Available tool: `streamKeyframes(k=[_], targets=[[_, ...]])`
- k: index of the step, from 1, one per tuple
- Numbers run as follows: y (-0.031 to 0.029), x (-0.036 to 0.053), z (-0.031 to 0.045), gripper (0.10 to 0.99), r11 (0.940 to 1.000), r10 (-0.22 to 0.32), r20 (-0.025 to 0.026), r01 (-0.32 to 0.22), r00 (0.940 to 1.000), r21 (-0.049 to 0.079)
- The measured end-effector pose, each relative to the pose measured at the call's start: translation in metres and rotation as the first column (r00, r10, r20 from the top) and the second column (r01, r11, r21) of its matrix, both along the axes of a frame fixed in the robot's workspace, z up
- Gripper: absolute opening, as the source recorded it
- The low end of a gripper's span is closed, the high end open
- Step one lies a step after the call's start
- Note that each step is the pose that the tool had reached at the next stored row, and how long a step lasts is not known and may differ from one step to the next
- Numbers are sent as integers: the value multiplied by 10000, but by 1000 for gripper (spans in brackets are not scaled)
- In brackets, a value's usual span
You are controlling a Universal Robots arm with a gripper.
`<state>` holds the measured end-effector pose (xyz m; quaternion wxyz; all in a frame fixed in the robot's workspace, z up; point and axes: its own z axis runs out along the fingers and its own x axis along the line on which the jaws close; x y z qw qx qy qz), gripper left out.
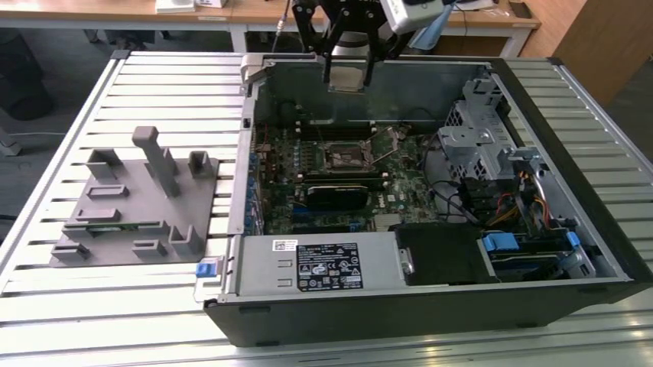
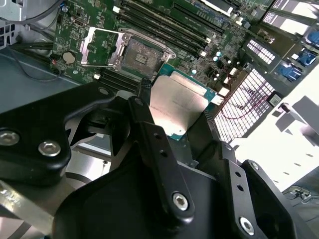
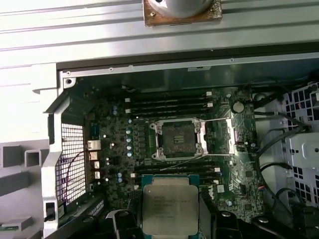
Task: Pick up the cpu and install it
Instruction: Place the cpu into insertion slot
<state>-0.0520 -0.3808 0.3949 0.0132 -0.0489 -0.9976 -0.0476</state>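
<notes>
On the exterior view's left, a grey fixture plate (image 1: 138, 206) with upright blocks is seen lying on the slatted table (image 1: 61, 115). Just beside it, toward the middle, an open computer case (image 1: 429, 321) is laid on its side, and the green motherboard (image 1: 408, 191) is exposed inside. The socket (image 1: 345, 157) is found near the board's middle. The gripper (image 1: 348, 76) is held above the case's far wall, well apart from the socket. A power supply (image 1: 316, 264) is seated along the case's near edge. On the exterior view's right, a metal drive cage (image 1: 475, 141) and bundled cables (image 1: 510, 202) are mounted.

In the second wrist view, the cpu (image 2: 175, 107) is clamped between the two black fingers (image 2: 149, 129), which are pressed against its opposite edges. Its silver top is turned toward the camera. The socket's load plate (image 2: 99, 47) is swung open beside the bare socket. In both wrist views, the cpu is shown held in the air apart from the socket and not yet seated.
</notes>
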Motion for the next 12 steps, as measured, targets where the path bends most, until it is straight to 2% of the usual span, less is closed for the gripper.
streamKeyframes(k=[7, 12], targets=[[0, 0, -1, 541, 9990, -439, 1, 439, 9990, -7], [1, 0, -3, 541, 9931, -1171, 1, 1171, 9931, -20]])
